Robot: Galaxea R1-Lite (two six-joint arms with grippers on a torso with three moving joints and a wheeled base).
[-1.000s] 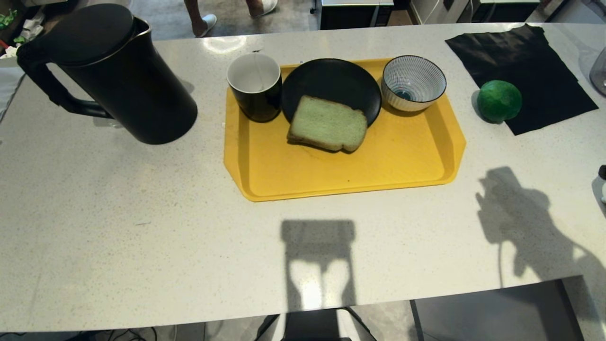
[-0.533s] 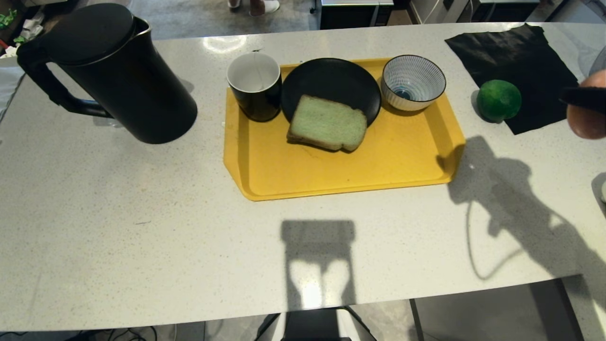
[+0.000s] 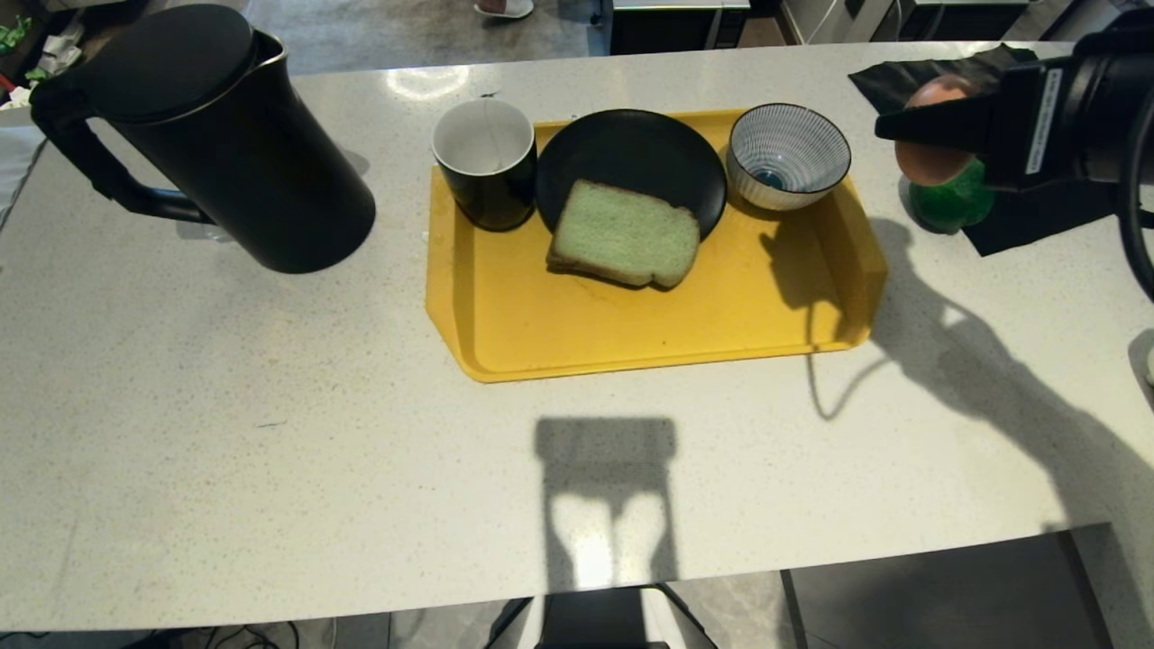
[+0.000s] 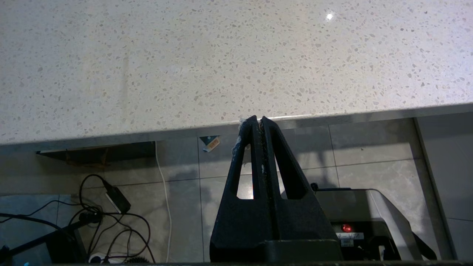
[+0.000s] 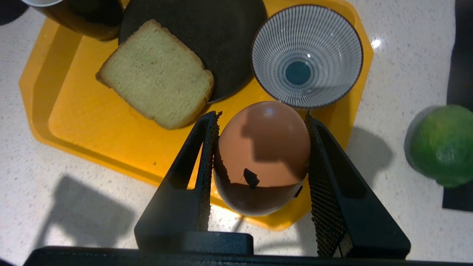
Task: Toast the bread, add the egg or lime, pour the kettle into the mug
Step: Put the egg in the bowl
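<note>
Right wrist view shows the right claw [image 5: 260, 155] clamped on the pinkish-brown egg [image 5: 263, 157], hanging above the yellow tray's [image 5: 92, 133] rim beside the striped bowl [image 5: 306, 55]; lime [image 5: 441, 146] nearby.

Yellow tray [image 3: 505, 333] bears black plate [image 3: 631, 153] and striped bowl [image 3: 788, 155]; black cloth [image 3: 1037, 216] lies right.

I see a matt black kettle [image 3: 216, 135] with a thin metal rim, a smooth yellow plastic tray [image 3: 649, 333], speckled polished stone counter [image 3: 270, 469], glossy lime [image 5: 441, 146], smooth matt egg [image 5: 264, 147].
</note>
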